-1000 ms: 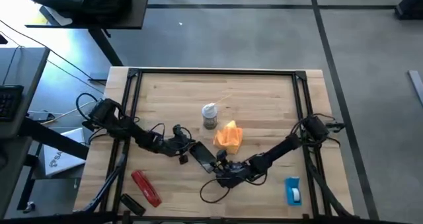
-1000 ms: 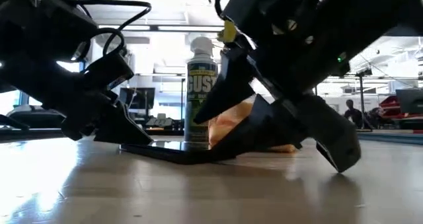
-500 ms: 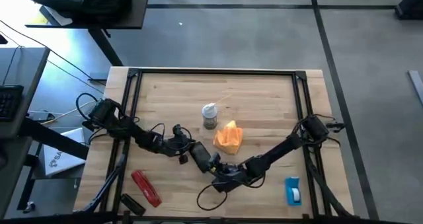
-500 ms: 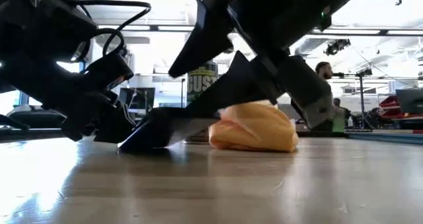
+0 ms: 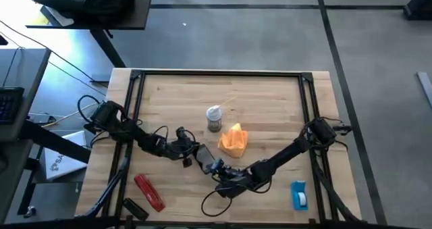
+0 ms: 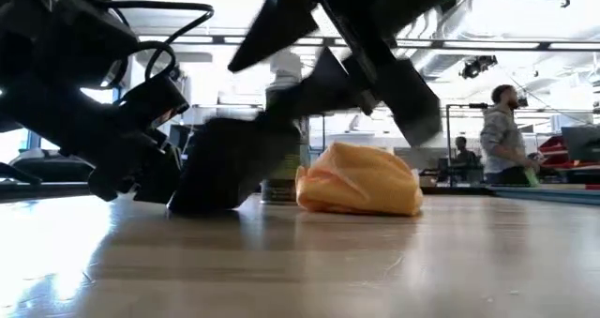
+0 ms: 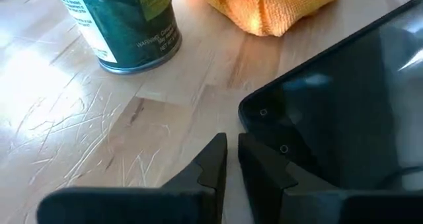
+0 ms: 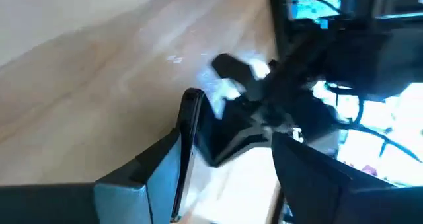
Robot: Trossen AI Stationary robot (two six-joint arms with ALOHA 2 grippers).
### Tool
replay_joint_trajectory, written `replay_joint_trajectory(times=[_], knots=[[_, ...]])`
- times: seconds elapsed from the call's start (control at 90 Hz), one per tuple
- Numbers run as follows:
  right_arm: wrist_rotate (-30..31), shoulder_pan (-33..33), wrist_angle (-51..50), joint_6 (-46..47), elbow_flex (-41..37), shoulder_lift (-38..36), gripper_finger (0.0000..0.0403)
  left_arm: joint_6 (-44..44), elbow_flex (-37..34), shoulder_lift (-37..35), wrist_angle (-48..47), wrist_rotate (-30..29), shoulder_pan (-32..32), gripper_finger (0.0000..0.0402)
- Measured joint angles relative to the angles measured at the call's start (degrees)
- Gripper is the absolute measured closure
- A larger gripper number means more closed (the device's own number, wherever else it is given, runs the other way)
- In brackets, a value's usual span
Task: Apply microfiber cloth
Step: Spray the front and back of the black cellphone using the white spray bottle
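Note:
The orange microfiber cloth (image 5: 233, 140) (image 6: 358, 179) lies bunched on the table, right beside a spray can (image 5: 214, 119); no gripper touches it. Nearer the front, a black phone (image 5: 205, 161) (image 6: 223, 168) stands steeply tilted, its left end down on the wood. My left gripper (image 5: 192, 154) (image 7: 232, 152) is shut, low on the table, at that lower end. My right gripper (image 5: 219, 170) (image 8: 228, 141) is open at the phone's raised end. My left gripper has its shut fingertips (image 7: 254, 154) right beside the phone's lower corner (image 7: 246, 112), coming level from the table's left. Whether they touch the phone, I cannot tell. My right gripper has one finger (image 8: 149, 174) lying along the phone's underside near its raised end (image 8: 188, 135); the other finger stands well apart. It comes slanting from the table's right. The phone leans up on that finger, its left end (image 6: 192, 201) on the table.
A red oblong tool (image 5: 149, 192) and a small dark object (image 5: 134, 208) lie near the front left edge, with a blue and white item (image 5: 299, 194) at the front right. A loose cable (image 5: 217, 198) trails by the right gripper. People stand in the room behind.
My right gripper has risen and gone toward the table's left, tipping the phone from flat to steeply tilted. The phone's right end has come up; its left end has stayed on the table by my left gripper.

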Motion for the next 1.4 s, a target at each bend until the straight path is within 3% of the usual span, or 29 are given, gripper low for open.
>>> replay_joint_trajectory(times=[0.167,0.256,0.356,0.544,0.689,1.278,1.4], knots=[[-9.71,-0.93,-9.11,13.30,1.50,0.32,0.0199,-0.06,0.00,0.04,0.00,-0.42,-0.04,0.0369],[-11.63,-1.64,-12.90,18.95,1.43,0.52,0.0199,-0.08,0.00,0.07,0.00,-0.55,-0.04,0.0369],[-14.26,-2.45,-17.16,22.48,1.46,0.53,0.0199,-0.08,0.00,0.07,-0.02,-0.63,-0.04,0.0369],[-25.86,-2.84,-25.46,27.68,1.46,0.55,0.0199,-0.27,0.00,0.07,-0.08,-0.65,-0.05,0.0369],[-21.06,-2.51,-27.74,27.66,1.57,0.67,0.0199,-0.25,0.00,0.09,-0.11,-1.07,-0.08,0.0369],[-12.42,-3.34,-15.08,10.18,-2.30,0.91,0.0198,-1.96,0.02,0.07,-0.04,-0.90,-0.04,0.0369],[-7.43,-2.40,-14.48,7.50,-2.33,1.00,0.0198,-2.00,0.02,0.07,-0.02,-0.87,-0.02,0.0369]])
